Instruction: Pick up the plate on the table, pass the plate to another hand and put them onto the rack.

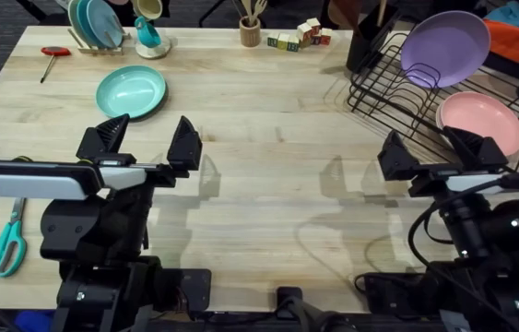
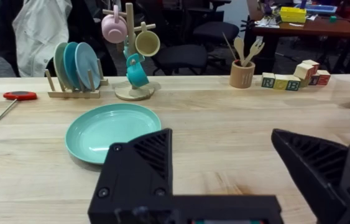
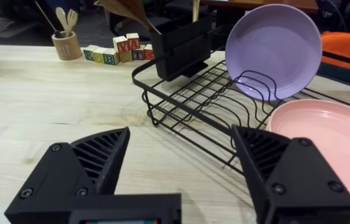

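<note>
The left gripper point(image 1: 148, 145) hangs spread wide and empty above bare wood. Just beyond its fingers the plate point(image 1: 131, 92), smooth round teal plastic, lies flat on the table point(image 1: 268, 175). The right gripper point(image 1: 431, 154) also gapes empty, with the rack point(image 1: 397, 78), black wire, just ahead.

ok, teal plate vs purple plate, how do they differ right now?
The teal plate lies flat on the table; the purple plate stands on edge in the black wire rack. The teal plate sits ahead of the left gripper, the purple plate beyond the right gripper. Both are round with raised rims.
</note>
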Available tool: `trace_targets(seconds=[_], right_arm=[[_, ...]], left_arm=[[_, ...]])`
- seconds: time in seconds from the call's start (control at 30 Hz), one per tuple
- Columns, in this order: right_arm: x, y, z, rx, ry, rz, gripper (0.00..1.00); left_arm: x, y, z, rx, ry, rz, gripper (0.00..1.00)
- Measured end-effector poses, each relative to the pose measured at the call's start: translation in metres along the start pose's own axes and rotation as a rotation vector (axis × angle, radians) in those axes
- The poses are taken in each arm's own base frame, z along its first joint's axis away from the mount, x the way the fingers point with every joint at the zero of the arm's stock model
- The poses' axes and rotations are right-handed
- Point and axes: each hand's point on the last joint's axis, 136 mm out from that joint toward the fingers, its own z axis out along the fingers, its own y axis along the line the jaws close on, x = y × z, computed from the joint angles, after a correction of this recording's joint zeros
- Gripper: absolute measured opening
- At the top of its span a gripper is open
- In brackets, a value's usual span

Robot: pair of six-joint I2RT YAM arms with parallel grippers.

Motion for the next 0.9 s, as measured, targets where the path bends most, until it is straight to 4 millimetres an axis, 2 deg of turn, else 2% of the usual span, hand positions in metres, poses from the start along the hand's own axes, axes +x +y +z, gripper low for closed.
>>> trace_targets(seconds=[0.6, 0.73, 0.9], right_arm=[[0.003, -0.003, -0.001, 0.019, 0.019, 0.004, 0.995], [0.004, -0.004, -0.001, 0.024, 0.03, 0.063, 0.994], [0.009, -0.004, -0.003, 0.03, 0.086, 0.129, 0.994]], left_arm=[[0.007, 0.001, 0.0, -0.004, 0.029, 0.0, 0.993], [0.016, 0.001, -0.001, -0.005, 0.07, -0.003, 0.993], [0.016, 0.003, -0.01, -0.017, 0.157, -0.004, 0.993]])
